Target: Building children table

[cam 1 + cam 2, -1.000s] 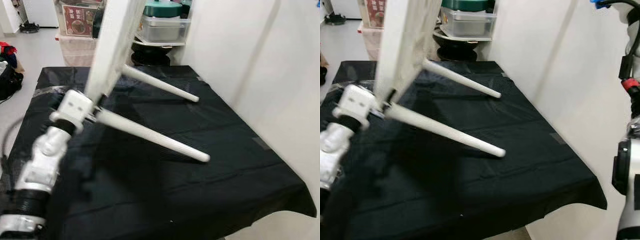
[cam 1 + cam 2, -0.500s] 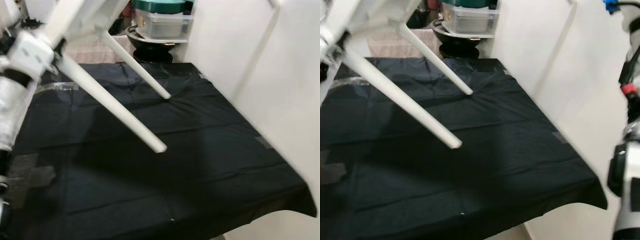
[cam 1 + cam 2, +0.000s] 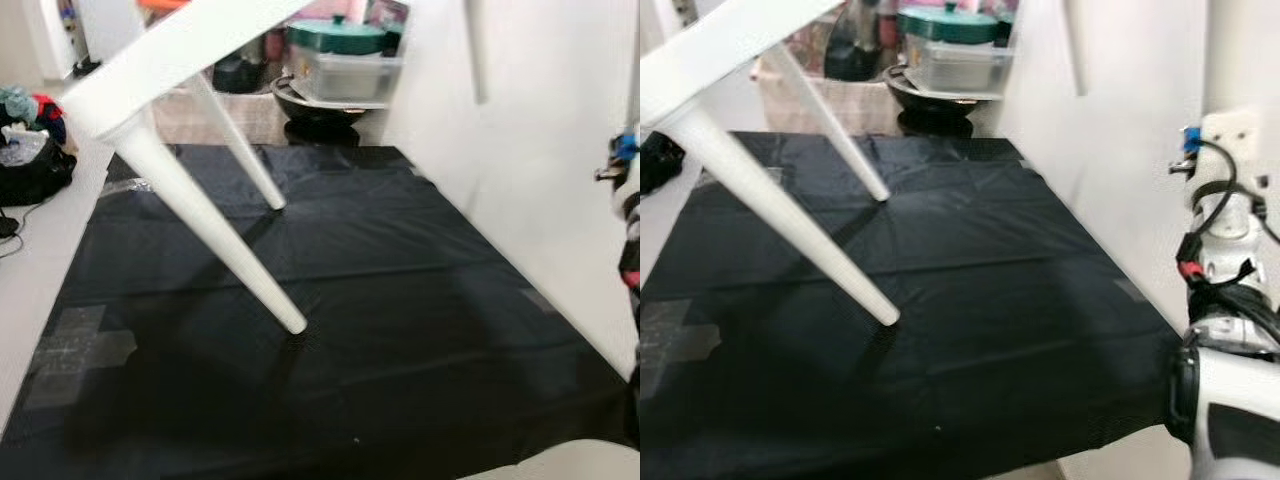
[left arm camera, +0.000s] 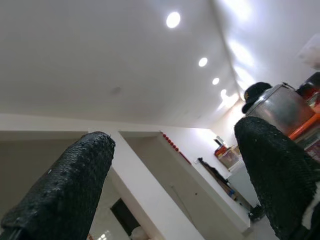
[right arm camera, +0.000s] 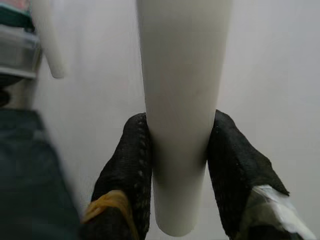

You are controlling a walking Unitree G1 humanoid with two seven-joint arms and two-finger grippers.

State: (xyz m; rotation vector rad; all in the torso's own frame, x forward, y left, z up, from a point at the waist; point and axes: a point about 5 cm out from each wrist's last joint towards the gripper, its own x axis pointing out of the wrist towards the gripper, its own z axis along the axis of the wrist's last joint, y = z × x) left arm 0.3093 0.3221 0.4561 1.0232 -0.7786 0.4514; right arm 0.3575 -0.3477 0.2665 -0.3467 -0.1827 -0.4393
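I have the children table (image 3: 175, 50) lifted and tilted over the black cloth (image 3: 400, 300) on a table top. Two of its white legs point down toward the cloth: the near leg (image 3: 215, 235) has its tip touching or almost touching the cloth, and the far leg (image 3: 238, 150) ends further back. Another leg (image 3: 476, 50) hangs higher, next to the white wall (image 3: 540, 180).

My right gripper (image 5: 177, 165) is closed on a white leg (image 5: 182, 100), with one black finger pressed on each side of it, near the leg's free end. My left gripper (image 4: 175, 190) is open and holds nothing; it points up to the ceiling, its fingers (image 4: 65, 190) wide apart.

The risk I see is this: all the weight seems to hang from one smooth, tapering leg, so I think it can slip through the pads, or the table can swing around. If the near leg's tip catches in the cloth, it can drag and wrinkle it. The raised leg can also knock the wall, and the storage boxes (image 3: 345, 65) behind are near.
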